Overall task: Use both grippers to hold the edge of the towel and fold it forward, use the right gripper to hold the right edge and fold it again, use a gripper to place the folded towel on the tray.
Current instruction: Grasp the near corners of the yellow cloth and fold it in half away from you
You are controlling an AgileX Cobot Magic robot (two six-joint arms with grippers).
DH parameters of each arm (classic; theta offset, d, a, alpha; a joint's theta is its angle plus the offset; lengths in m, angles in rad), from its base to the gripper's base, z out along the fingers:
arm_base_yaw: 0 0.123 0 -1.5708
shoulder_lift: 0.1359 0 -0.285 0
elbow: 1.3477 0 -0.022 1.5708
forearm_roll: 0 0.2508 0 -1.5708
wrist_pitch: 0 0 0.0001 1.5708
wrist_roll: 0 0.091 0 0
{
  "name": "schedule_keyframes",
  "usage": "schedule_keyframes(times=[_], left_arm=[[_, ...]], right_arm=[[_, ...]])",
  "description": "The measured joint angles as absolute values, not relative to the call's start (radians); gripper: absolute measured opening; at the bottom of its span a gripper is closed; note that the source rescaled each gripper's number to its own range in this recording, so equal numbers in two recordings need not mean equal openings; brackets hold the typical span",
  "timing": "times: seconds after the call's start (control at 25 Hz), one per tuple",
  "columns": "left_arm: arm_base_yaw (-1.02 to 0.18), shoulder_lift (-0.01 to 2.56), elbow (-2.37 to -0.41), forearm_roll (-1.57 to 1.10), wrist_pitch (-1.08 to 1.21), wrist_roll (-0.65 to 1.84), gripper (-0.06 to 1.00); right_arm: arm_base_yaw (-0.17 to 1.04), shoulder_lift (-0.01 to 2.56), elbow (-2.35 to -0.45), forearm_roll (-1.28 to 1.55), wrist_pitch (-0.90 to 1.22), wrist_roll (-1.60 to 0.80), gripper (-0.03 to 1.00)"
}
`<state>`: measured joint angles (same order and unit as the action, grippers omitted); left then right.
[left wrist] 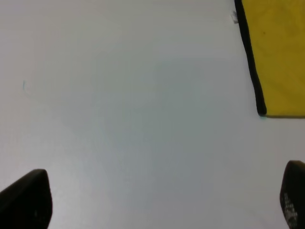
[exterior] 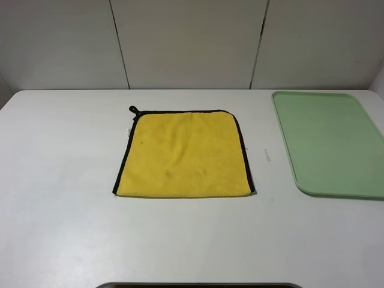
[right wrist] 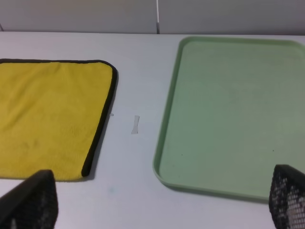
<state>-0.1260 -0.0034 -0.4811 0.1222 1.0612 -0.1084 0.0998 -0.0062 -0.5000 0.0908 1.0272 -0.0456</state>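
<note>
The towel point(exterior: 183, 155) lies flat and folded in half in the middle of the table point(exterior: 60, 180), its plain yellow near edge point(exterior: 183, 195) running crosswise, facing the robot. The tray point(exterior: 330, 144) sits well apart to its right. Both claws gape wide: the left gripper point(left wrist: 159, 202) faces the towel's near-left corner, the right gripper point(right wrist: 159, 202) its near-right one — each short of that edge. Neither arm shows in the high view, so I cannot tell which is nearer; only 2 dark fingertips point(left wrist: 26, 202) of each show.
</note>
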Motion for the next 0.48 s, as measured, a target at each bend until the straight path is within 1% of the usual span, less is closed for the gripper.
schedule_keyframes(times=[0.48], left_arm=[[-0.126, -0.003, -0.481, 0.122, 1.061, -0.108, 0.98]], right_arm=[[0.100, -0.006, -0.500, 0.091, 1.027, -0.046, 1.00]])
